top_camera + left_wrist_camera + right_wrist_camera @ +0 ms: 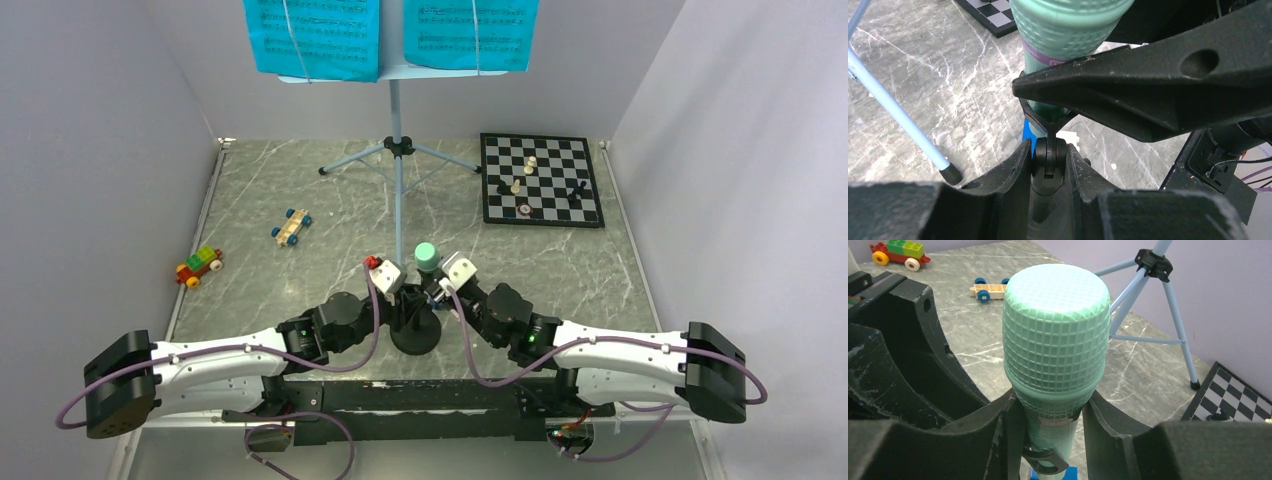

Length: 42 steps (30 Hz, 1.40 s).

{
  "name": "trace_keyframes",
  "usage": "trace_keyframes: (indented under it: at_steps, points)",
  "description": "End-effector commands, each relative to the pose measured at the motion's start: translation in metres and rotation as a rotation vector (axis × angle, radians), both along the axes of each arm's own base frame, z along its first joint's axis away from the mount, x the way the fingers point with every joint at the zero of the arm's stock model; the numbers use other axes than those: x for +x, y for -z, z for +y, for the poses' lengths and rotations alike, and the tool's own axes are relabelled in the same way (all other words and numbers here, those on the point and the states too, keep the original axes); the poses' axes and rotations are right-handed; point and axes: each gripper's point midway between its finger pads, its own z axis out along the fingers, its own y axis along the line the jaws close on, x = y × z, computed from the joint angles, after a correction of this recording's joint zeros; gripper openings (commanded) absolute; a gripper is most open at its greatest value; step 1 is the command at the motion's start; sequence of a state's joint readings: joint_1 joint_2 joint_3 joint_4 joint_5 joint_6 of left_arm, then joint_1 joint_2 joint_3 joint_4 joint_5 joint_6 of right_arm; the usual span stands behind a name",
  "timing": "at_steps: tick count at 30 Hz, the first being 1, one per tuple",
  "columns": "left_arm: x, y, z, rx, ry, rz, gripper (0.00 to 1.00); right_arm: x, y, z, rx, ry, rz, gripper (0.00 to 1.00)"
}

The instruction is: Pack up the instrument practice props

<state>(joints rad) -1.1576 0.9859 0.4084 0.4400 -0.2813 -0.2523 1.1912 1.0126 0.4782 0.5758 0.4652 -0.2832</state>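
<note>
While the L end effector (pixel 1048 150) is clamped shut on the post of the black mic stand (pixel 415 335), just under its clip, the R end effector (pixel 1052 399) is closed on the neck of the mint-green mic (pixel 1055 330). R fingers sit either side, right below the gridded head. Mic stands upright in the clip, centre of the top view, just above the arm bases. The stand's round base rests on the bench (pixel 580 270).

Purple band (pixel 1048 55) runs round the mic under the head; can't read any text on it.

Pale-blue music stand (pixel 397 150) is upright at top centre, tripod feet on the bench, apart from the mic. Two cyan pages (pixel 312 35) sit side by side on its desk. They show printed staves w/ notes, too small to read.

Chessboard (pixel 540 180) w/ a few pieces is upper right. Two toy cars (pixel 291 227) are mid-left.
</note>
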Motion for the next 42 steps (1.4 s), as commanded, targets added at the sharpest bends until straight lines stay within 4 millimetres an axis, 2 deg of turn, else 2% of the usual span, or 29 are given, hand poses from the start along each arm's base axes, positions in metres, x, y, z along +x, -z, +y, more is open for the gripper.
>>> trace_keyframes:
  at_steps: [1, 9, 15, 17, 20, 22, 27, 33, 36, 37, 38, 39, 42]
  points:
    - [-0.017, 0.096, 0.04, 0.304, -0.027, 0.17, 0.0, 0.034, -0.08, -0.064, 0.246, 0.333, -0.082, 0.0]
    - [-0.017, 0.093, 0.037, 0.301, -0.022, 0.169, 0.0, 0.037, -0.085, -0.097, 0.224, 0.462, -0.089, 0.0]
    - [-0.016, 0.083, 0.035, 0.262, -0.033, 0.174, 0.0, 0.03, -0.08, -0.103, 0.23, 0.445, -0.002, 0.0]
    - [-0.014, 0.074, 0.035, 0.236, -0.044, 0.169, 0.15, 0.027, -0.075, -0.102, 0.237, 0.432, 0.043, 0.0]
    - [-0.012, 0.059, 0.033, 0.207, -0.054, 0.164, 0.43, 0.023, -0.068, -0.104, 0.236, 0.418, 0.081, 0.0]
    - [-0.012, 0.048, 0.031, 0.188, -0.053, 0.161, 0.56, 0.021, -0.063, -0.107, 0.238, 0.413, 0.095, 0.0]
    - [-0.01, 0.026, 0.027, 0.148, -0.051, 0.142, 0.7, 0.017, -0.05, -0.109, 0.23, 0.404, 0.129, 0.0]
    - [-0.01, 0.007, 0.029, 0.105, -0.058, 0.132, 0.77, 0.011, -0.041, -0.11, 0.257, 0.395, 0.21, 0.0]
    - [-0.009, -0.005, 0.037, 0.069, -0.086, 0.123, 0.82, 0.007, -0.039, -0.111, 0.272, 0.399, 0.271, 0.0]
    - [-0.008, -0.009, 0.04, 0.051, -0.099, 0.119, 0.84, 0.006, -0.04, -0.111, 0.278, 0.399, 0.297, 0.0]
    - [-0.007, -0.014, 0.045, 0.032, -0.119, 0.116, 0.94, 0.004, -0.042, -0.11, 0.29, 0.39, 0.323, 0.0]
    - [-0.006, -0.021, 0.05, 0.008, -0.136, 0.112, 0.99, 0.002, -0.048, -0.107, 0.308, 0.369, 0.345, 0.0]
    - [-0.005, -0.046, 0.061, -0.071, -0.157, 0.063, 0.99, -0.006, -0.069, -0.095, 0.342, 0.284, 0.389, 0.0]
